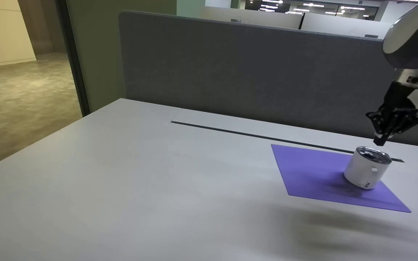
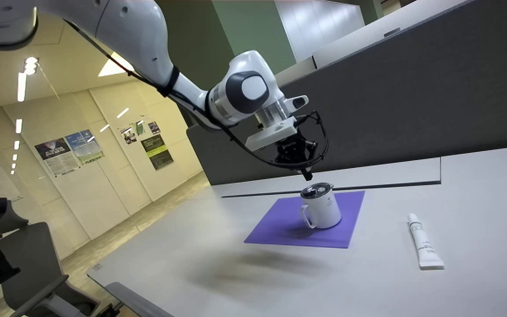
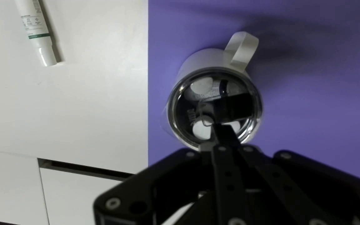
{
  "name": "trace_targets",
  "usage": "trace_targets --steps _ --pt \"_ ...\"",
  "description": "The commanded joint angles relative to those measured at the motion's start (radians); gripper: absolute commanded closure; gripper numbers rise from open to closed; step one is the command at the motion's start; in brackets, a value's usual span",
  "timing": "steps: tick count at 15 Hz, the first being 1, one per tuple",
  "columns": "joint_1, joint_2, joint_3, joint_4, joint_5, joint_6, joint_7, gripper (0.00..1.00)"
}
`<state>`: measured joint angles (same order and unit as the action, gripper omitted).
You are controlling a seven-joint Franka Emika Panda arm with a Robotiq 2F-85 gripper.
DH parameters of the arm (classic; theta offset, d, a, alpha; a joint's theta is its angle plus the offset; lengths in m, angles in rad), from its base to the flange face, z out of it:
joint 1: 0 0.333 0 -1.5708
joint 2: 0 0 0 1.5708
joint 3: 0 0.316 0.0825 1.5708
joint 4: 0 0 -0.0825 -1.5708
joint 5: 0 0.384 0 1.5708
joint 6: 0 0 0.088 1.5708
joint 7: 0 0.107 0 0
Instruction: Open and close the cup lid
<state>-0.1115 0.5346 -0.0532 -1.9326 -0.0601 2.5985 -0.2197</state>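
Observation:
The white cup [image 1: 361, 173] stands upright on the purple mat [image 1: 303, 170], also in an exterior view [image 2: 325, 212]. Its handle [image 3: 245, 50] points up and right in the wrist view. The round, glossy lid [image 1: 375, 155] sits on the cup; it also shows in an exterior view [image 2: 316, 190] and the wrist view [image 3: 189, 103]. A dark rectangular patch lies across the lid; I cannot tell whether it is a slider or a reflection. My gripper [image 1: 380, 140] is shut and empty, its fingertips together just above the lid, as an exterior view [image 2: 307, 174] shows. They cover part of the lid's near rim in the wrist view [image 3: 225, 134].
A white tube [image 2: 425, 244] lies on the white table [image 2: 385, 281] beside the mat; it also shows in the wrist view [image 3: 36, 28]. A dark slot [image 1: 259, 136] runs along the table's back. A grey partition [image 1: 249, 72] stands behind it.

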Motion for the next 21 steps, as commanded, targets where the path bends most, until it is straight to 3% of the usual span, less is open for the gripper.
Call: trace_targets --steps 1,16,21 --pt "0.002 0.025 -0.008 0.003 -0.020 0.025 0.022 1.00" --pt "-0.005 0.062 0.017 -0.003 -0.005 0.068 0.008 1.00" --pt "0.045 0.080 -0.040 -0.001 -0.088 0.087 0.039 1.00"
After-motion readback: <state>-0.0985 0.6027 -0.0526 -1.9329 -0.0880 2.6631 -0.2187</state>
